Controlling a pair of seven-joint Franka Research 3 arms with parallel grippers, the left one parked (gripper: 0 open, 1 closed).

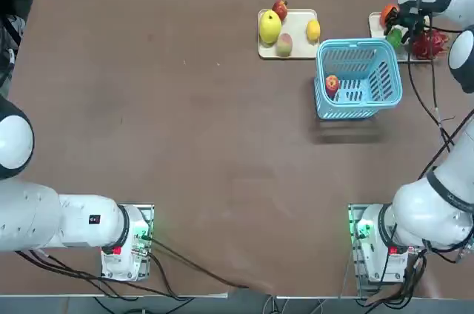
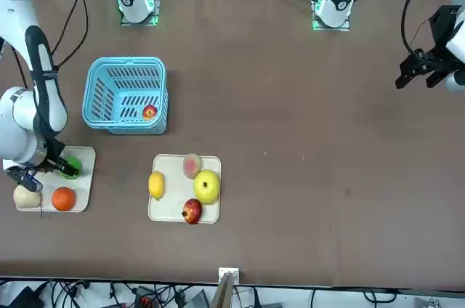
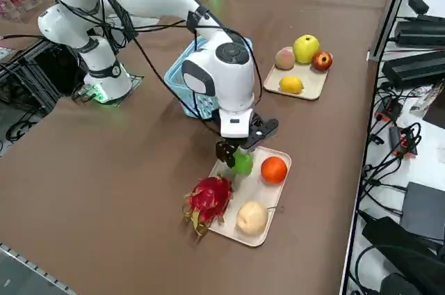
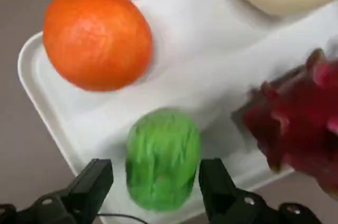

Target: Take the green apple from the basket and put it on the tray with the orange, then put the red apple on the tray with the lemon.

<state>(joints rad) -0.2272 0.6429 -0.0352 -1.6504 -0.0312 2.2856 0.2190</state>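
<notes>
**Green apple on the orange's tray, right hand spread around it**

Wrist view: the green apple (image 4: 162,160) sat on the tray (image 4: 190,39) with the orange (image 4: 97,39). The right gripper (image 4: 156,174) had its fingers spread, one each side; a gap showed on one side, contact on the other couldn't be told. Apple looked light and firm, maybe a bit slick (shiny skin, likely to roll). Best hold: across its widest part, gentle squeeze. Next, judging by this, was a straight lift clear of it.

Right side view: the whole tray showed, dragon fruit (image 3: 208,201) and pale fruit (image 3: 252,218) included; the arm hid much of the basket, and no red apple showed inside.

Top view: that red apple (image 1: 332,85) was plain in the blue basket (image 1: 359,115), near one wall. Probably light and firm too; sides looked best for pinching, though the wall could crowd a finger. Pale fruit was hidden here.

Front view: the lemon (image 2: 156,184) and its tray (image 2: 171,210) lay unobstructed; the arm partly covered the green apple, and the dragon fruit was out of sight.
</notes>
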